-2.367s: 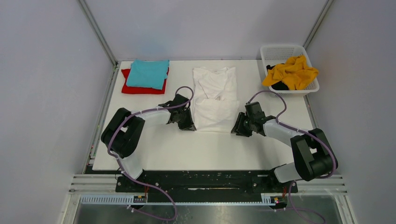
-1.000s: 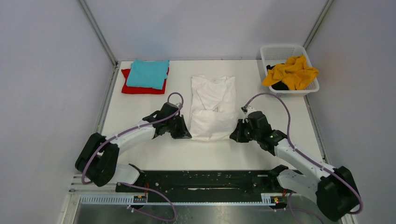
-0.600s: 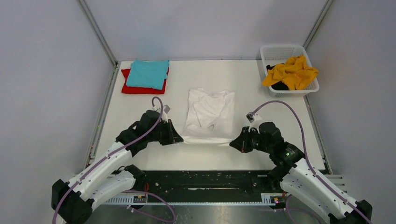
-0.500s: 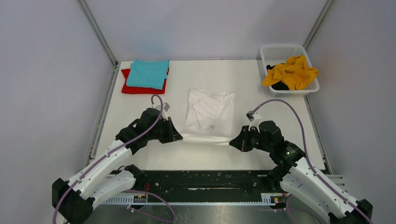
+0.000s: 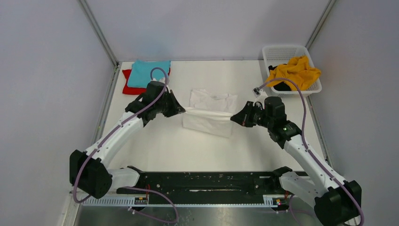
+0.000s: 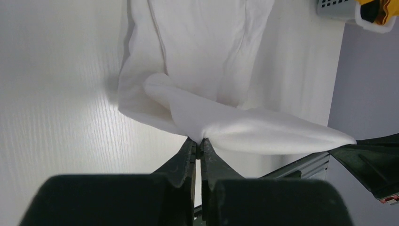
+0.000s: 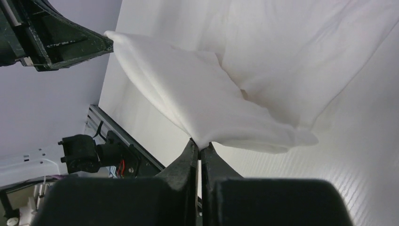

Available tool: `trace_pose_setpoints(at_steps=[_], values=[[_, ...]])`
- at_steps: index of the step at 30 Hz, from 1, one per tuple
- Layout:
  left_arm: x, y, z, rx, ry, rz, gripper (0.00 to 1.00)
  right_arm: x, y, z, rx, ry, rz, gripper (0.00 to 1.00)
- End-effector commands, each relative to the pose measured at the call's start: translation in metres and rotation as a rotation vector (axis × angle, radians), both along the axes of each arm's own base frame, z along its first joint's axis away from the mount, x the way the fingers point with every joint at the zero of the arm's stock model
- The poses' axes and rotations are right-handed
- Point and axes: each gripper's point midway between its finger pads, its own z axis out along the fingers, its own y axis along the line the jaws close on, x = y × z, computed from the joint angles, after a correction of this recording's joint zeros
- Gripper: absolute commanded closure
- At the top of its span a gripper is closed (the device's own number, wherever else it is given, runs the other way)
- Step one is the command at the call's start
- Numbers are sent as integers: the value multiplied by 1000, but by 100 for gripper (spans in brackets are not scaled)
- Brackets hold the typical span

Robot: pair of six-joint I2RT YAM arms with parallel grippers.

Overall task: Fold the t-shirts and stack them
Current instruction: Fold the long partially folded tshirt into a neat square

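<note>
Plain white t-shirt point(image 5: 209, 123) at mid-table, no print on it, and it's nearly the same white as the table point(image 5: 188, 150), which shows a faint wood grain. Far-left corner: teal t-shirt point(image 5: 140, 73) over red t-shirt point(image 5: 127, 88), both plain. Mustard-yellow t-shirt point(image 5: 297, 71) in the white lattice-patterned basket point(image 5: 282, 51), something black point(image 5: 282, 86) beneath it. Left arm point(image 5: 117, 136) and right arm point(image 5: 306, 155) are white and black.
</note>
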Motion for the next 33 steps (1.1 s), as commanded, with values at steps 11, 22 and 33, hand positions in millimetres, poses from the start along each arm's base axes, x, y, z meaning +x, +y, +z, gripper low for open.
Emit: trace_pose_setpoints(at_steps=[11, 22, 33], values=[[98, -6, 36, -72, -118, 51, 100, 90, -7, 9, 249, 44, -45, 100], [194, -28, -2, -6, -62, 103, 100, 168, -44, -42, 259, 172, -187, 100], [250, -45, -67, 58, 19, 92, 88, 221, -63, -104, 211, 314, -311, 100]])
